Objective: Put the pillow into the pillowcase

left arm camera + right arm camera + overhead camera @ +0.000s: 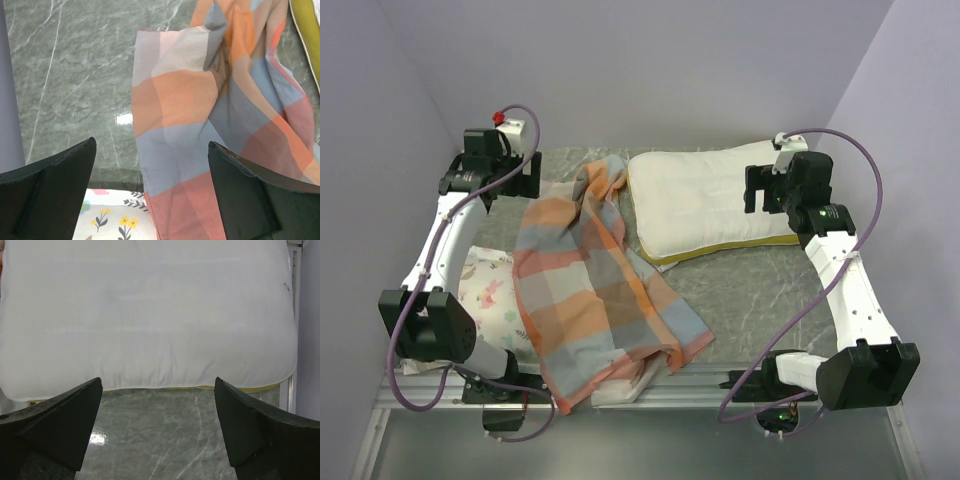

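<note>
Checked in orange, peach, grey-blue and cream, the large soft cloth pillowcase (595,285) lay crumpled across the middle of the grey marbled table (770,290). The large cream-white rectangular pillow (715,200) with a yellow band lay at the far right, outside the case and touching its right side. The left gripper (151,145) hung over the far left part of the pillowcase, fingers wide apart and empty. The right gripper (158,380) was at the right end of the pillow, fingers also apart, holding nothing. A white flower-printed cloth (485,295) lay at the near left
</note>
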Robot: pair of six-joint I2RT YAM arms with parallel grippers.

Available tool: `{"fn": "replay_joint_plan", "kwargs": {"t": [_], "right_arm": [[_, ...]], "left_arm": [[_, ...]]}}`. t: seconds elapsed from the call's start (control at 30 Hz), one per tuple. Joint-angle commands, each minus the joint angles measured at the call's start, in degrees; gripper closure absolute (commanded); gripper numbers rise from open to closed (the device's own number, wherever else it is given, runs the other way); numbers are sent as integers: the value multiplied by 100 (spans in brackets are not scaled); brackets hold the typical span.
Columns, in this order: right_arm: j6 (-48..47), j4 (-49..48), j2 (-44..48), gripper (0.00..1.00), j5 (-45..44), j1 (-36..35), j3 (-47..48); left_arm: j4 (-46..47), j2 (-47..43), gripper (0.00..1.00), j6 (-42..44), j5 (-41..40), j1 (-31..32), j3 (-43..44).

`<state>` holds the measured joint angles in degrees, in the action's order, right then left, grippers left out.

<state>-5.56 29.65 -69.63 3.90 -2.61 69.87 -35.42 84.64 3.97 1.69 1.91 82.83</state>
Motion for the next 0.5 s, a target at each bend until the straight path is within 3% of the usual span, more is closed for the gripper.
{"fn": "replay_joint_plan", "kwargs": {"t": [0.0,0.2,0.47], "right_arm": [[46,-91,142,0,49,6,27],[-68,-100,125,0,102,15,-8],[-366,181,-95,0,199,15,247]], "left_arm": [[114,-18,1,323,-161,204,-3],[123,447,1,807,-486,512,400],[211,1800,1,1053,-171,793,1454]]}}
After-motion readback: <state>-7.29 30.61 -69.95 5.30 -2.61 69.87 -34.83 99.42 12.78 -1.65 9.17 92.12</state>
